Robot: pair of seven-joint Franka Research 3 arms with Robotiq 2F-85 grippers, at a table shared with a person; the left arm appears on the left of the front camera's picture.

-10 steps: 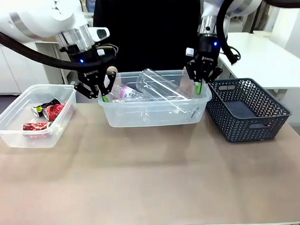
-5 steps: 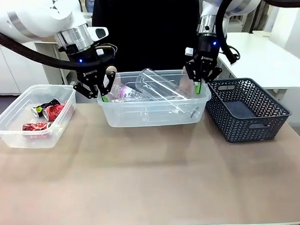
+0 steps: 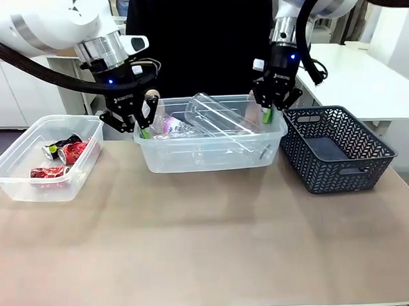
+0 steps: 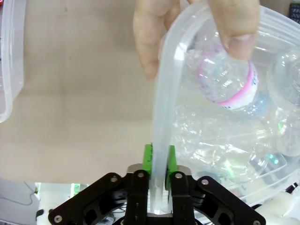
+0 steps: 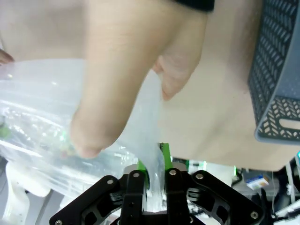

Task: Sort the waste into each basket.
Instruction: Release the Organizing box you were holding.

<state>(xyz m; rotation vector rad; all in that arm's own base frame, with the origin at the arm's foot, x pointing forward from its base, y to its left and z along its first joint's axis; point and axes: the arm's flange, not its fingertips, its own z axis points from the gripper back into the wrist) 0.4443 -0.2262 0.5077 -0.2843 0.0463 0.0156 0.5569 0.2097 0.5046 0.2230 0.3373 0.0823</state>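
The larger clear basket (image 3: pixel 208 161) stands mid-table with clear plastic bottles (image 3: pixel 216 115) lying in it, one with a pink label (image 4: pixel 225 84). My left gripper (image 3: pixel 144 131) is shut on its left rim; in the left wrist view the gripper (image 4: pixel 159 154) pinches the rim (image 4: pixel 164 93) between green pads. My right gripper (image 3: pixel 267 116) is shut on the right rim, seen up close at the gripper (image 5: pixel 151 161). A person's hands (image 4: pixel 154 33) (image 5: pixel 122 70) hold both rims too. The smaller basket (image 3: pixel 13 166) at left holds red cans (image 3: pixel 49 172) and a dark can (image 3: pixel 60 145).
A dark grey lattice basket (image 3: pixel 335 148) sits right of the larger tub, close to my right gripper. The person stands at the far side behind the tub. The near half of the brown table (image 3: pixel 208 247) is bare.
My right gripper has shifted slightly up and left on the rim. The left gripper and the tub look almost unmoved.
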